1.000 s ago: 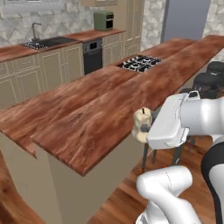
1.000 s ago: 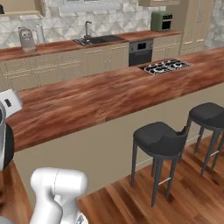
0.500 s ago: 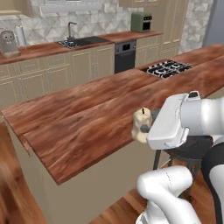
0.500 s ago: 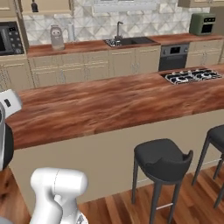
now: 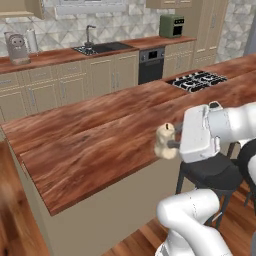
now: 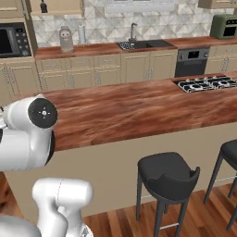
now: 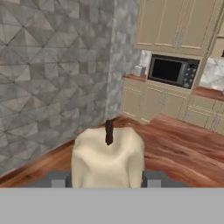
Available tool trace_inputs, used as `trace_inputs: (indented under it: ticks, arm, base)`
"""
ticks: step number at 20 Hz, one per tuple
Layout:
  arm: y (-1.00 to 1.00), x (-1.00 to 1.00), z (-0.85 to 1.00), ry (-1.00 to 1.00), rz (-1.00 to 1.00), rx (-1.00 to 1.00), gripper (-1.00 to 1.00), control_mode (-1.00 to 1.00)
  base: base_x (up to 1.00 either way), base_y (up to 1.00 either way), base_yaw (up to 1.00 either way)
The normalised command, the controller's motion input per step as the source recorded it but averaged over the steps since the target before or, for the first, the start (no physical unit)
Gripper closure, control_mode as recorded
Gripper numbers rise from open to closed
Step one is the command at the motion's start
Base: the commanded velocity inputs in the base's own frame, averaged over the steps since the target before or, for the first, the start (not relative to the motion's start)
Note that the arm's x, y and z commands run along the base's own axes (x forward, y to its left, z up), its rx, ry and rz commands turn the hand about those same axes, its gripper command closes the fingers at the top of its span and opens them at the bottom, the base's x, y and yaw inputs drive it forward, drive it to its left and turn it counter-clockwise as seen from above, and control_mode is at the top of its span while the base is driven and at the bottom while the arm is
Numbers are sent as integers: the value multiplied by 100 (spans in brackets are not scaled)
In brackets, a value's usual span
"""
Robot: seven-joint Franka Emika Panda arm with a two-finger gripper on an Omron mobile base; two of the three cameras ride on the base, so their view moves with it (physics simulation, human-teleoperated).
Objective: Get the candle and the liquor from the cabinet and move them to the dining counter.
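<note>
The cream, lumpy candle [image 5: 164, 141] hangs in the air over the near edge of the dining counter [image 5: 85, 145], with my gripper [image 5: 170, 143] shut on it from the right. In the hand view the candle [image 7: 107, 157] with its dark wick stands between the two grey fingers [image 7: 57, 180]. The reddish-brown wood top [image 6: 134, 109] runs across the right base view. A small black bottle, the liquor [image 6: 43, 6], stands in the tan wall cabinet [image 6: 60, 6] at the top left edge.
An inset black cooktop [image 5: 197, 81] lies at the counter's right end. Dark stools [image 6: 167, 172] stand along its near side, one under my arm [image 5: 212, 172]. Behind are the sink worktop [image 5: 95, 49], a microwave [image 6: 11, 41] and a green appliance [image 5: 171, 26].
The whole picture has shifted, so the base has moved along the counter; the cooktop now sits further right. The candle stays in the shut gripper, in the same place relative to the arm.
</note>
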Motion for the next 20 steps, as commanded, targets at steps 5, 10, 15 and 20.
trace_inputs:
  ticks: [5, 10, 15, 20]
  arm:
    - [-77, 47, -29, 0, 22, 8, 100, -100]
    - [-71, 59, -24, 0, 16, 11, 100, -100]
    - [-43, 17, -13, 0, 1, 2, 100, -100]
    - [-48, 35, -12, 1, 4, 1, 100, -100]
  base:
    - [0, 0, 0]
    - [0, 0, 0]
    - [0, 0, 0]
    - [0, 0, 0]
